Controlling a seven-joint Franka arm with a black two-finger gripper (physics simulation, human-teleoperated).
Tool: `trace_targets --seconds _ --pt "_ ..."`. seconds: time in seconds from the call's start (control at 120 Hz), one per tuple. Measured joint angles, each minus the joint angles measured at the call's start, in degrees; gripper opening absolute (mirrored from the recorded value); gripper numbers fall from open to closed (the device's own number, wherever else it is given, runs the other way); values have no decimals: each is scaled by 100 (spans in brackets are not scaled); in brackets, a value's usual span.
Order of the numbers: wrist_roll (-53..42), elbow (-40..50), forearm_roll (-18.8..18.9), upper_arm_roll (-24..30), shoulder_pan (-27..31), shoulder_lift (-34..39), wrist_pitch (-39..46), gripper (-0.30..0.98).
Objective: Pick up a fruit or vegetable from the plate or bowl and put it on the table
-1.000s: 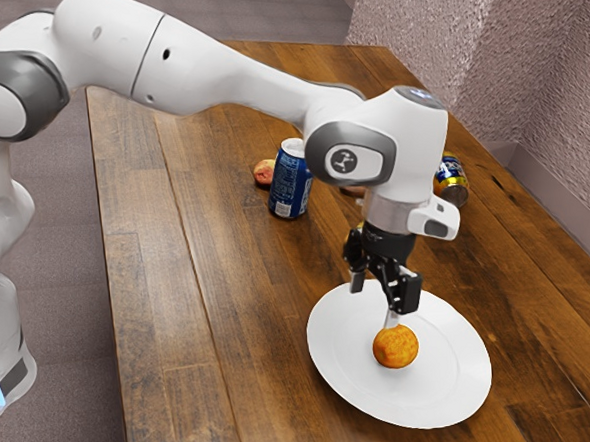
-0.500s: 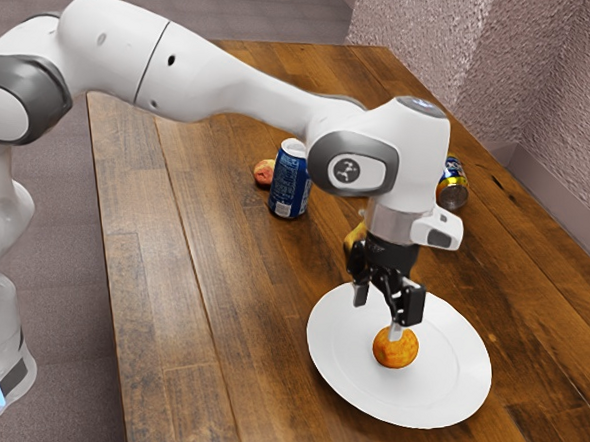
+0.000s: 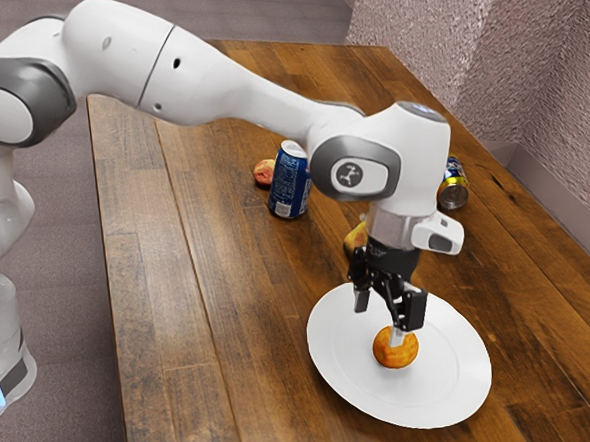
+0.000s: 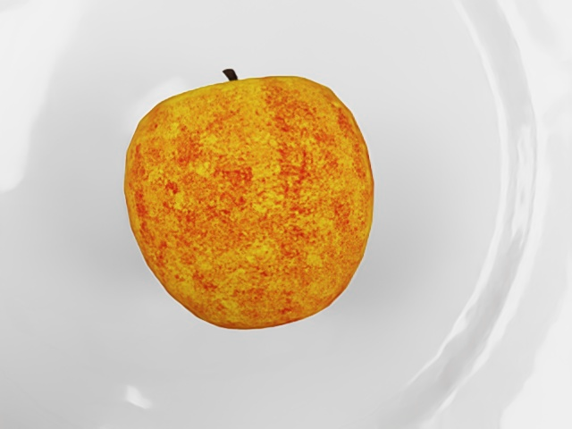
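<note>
In the exterior view the apple [image 3: 396, 354] is seen near the middle of the plate [image 3: 448, 390], at five o'clock from the gripper [image 3: 379, 318], whose fingers are spread wide. No clear long axis is offered by its roundish body; lowering and slight centring are probably needed before closing. The rim is well apart; set-down room is offered by the table [image 3: 224, 366] at nine o'clock

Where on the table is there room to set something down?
The widest bare stretch of table runs between its edge at the exterior view's left and the plate and blue can. It's crowded at the plate: the gripper hangs low over the apple, a pear close by.
</note>
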State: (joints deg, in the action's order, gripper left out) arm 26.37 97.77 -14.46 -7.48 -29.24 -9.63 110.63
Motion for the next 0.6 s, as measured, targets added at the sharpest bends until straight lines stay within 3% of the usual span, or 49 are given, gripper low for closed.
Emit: trace_targets --seconds 0.6 --pt "-61 -16 -25 -7 58 -171 190 69"
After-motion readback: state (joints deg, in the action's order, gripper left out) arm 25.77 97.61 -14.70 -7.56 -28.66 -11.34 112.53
